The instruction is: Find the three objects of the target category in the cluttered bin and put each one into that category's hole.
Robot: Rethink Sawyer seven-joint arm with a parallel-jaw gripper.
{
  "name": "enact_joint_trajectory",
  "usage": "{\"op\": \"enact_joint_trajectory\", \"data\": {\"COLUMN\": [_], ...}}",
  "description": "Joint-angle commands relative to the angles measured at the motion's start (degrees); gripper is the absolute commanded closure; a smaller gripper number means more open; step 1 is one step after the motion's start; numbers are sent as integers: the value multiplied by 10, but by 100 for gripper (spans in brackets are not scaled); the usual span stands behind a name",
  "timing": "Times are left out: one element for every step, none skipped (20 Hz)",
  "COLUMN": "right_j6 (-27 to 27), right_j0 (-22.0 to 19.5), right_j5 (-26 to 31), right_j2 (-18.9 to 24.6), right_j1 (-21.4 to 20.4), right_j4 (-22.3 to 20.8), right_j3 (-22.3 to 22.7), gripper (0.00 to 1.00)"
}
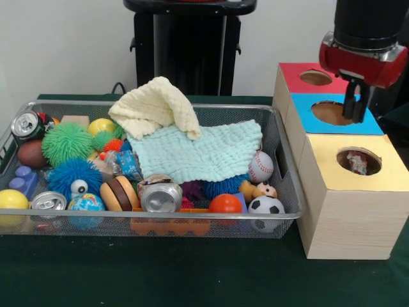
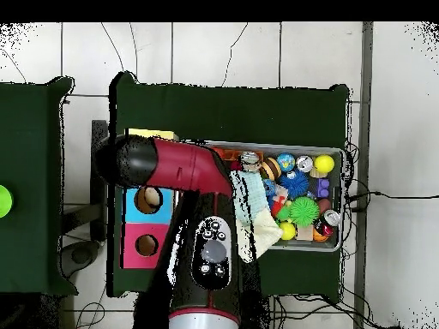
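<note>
The silver wire-mesh bin (image 1: pixel 289 216) stands at the left, full of toys; in the overhead view (image 2: pixel 336 151) it lies right of the arm. The pale wooden box with the yellow-surround hole (image 1: pixel 358 161) stands right of it, and a small multicoloured piece shows inside that hole. My gripper (image 1: pixel 355 107) hangs above the yellow-surround hole, with nothing visible in its jaws. A small crumpled blue-and-red patterned piece (image 1: pixel 130 164) lies in the bin beside the mint cloth. In the overhead view the arm (image 2: pixel 176 167) hides the gripper and the yellow hole.
A yellow cloth (image 1: pixel 156 105) and a mint cloth (image 1: pixel 201 152) cover the bin's middle. Around them lie silver cans (image 1: pixel 161 196), a fuzzy blue ball with googly eyes (image 1: pixel 75 179), a green spiky ball (image 1: pixel 67 141), a baseball (image 1: pixel 261 166) and a soccer ball (image 1: pixel 266 206). The red-surround hole (image 1: pixel 316 77) is farthest back.
</note>
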Motion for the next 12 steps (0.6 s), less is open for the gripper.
{"op": "enact_joint_trajectory", "data": {"right_j6": [-90, -102, -124, -132, -143, -153, -167, -169, -179, -180, -190, -189], "right_j0": [-92, -103, -123, -135, -149, -163, -180, -188, -197, -204, -218, -226], "right_j5": [-56, -61, -69, -75, -86, -98, -119, -124, -143, -152, -178, -188], "right_j2": [32, 37, 47, 54, 62, 70, 82, 87, 91, 95, 105, 111], "right_j1": [5, 6, 10, 13, 22, 31, 47, 56, 73, 82, 99, 108], "right_j4": [-74, -84, -97, -107, -121, -135, -154, -168, -195, -211, -232, -246], "right_j3": [83, 85, 87, 87, 84, 80, 74, 66, 50, 41, 30, 22], "gripper": [100, 100, 100, 100, 100, 100, 100, 100, 100, 100, 100, 100]}}
